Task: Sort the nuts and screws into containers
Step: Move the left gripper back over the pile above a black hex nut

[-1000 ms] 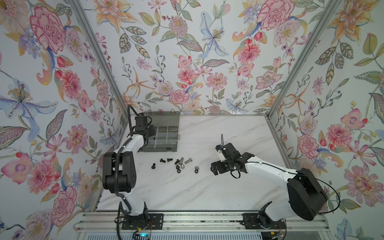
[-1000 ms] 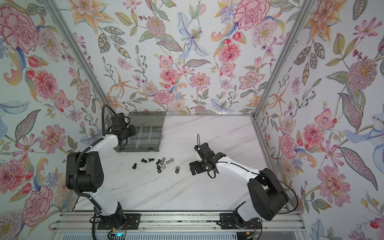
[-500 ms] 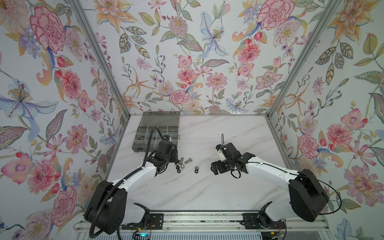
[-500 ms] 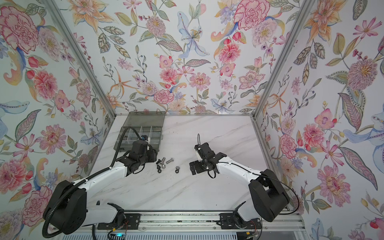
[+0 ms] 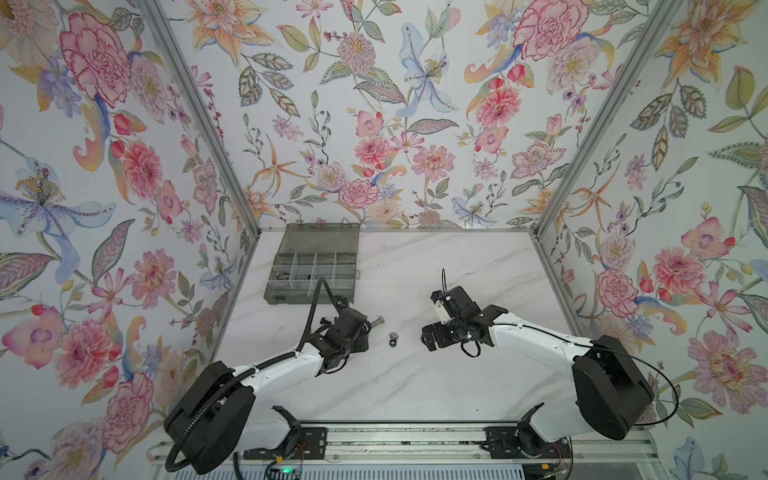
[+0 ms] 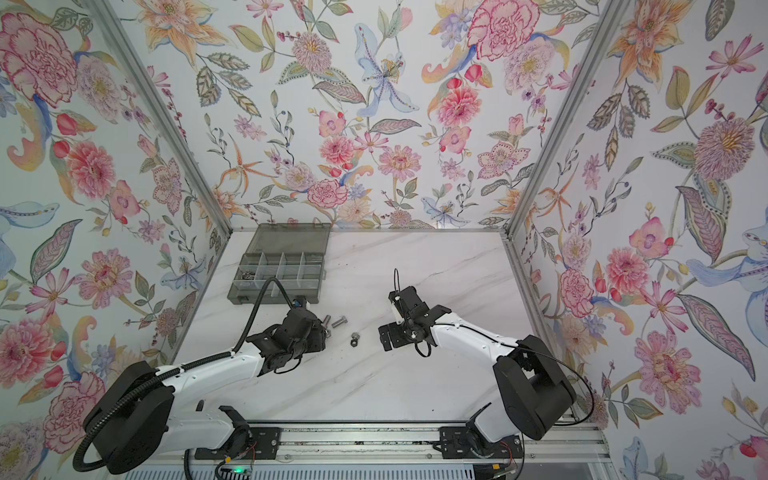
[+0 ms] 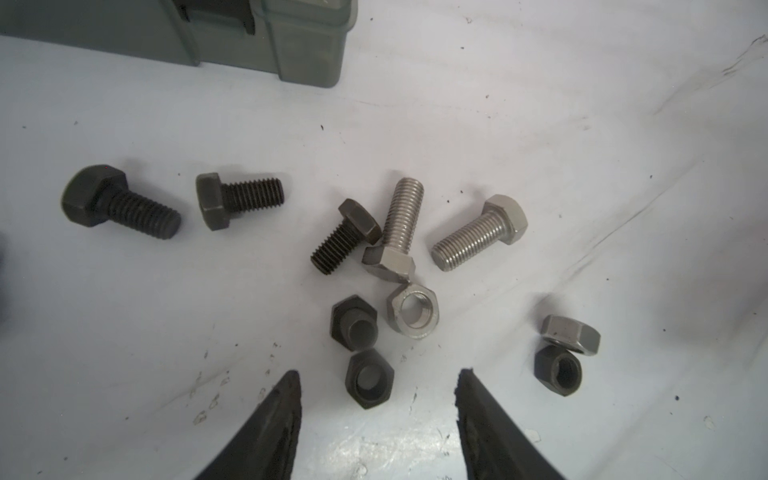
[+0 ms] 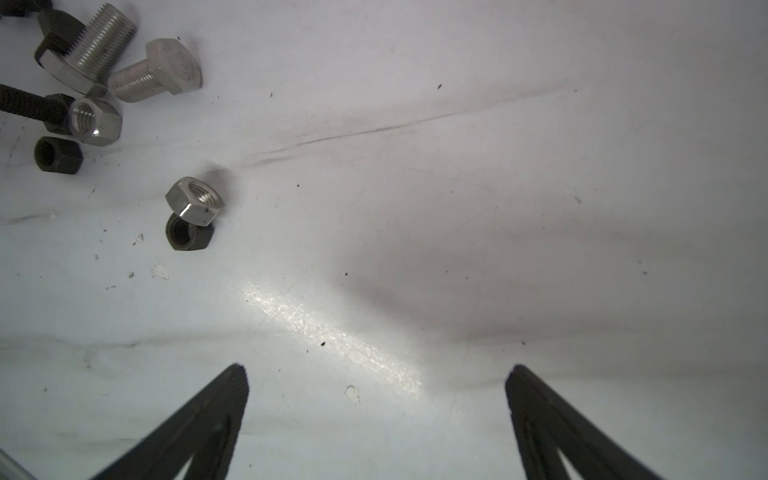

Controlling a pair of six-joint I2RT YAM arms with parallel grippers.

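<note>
We are finding the left tool [image 7: 379, 374] spread over a black nut [image 7: 369, 384], the right tool [image 8: 378, 368] spread too. We are recommending centring on its flats.

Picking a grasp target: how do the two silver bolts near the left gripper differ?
The crowded silver bolt touches a black bolt and a silver nut; the lone silver bolt lies clear of both. The crowded one's head points toward the left gripper, the lone one's away. Both are silver, hex-headed, similar in size.
</note>
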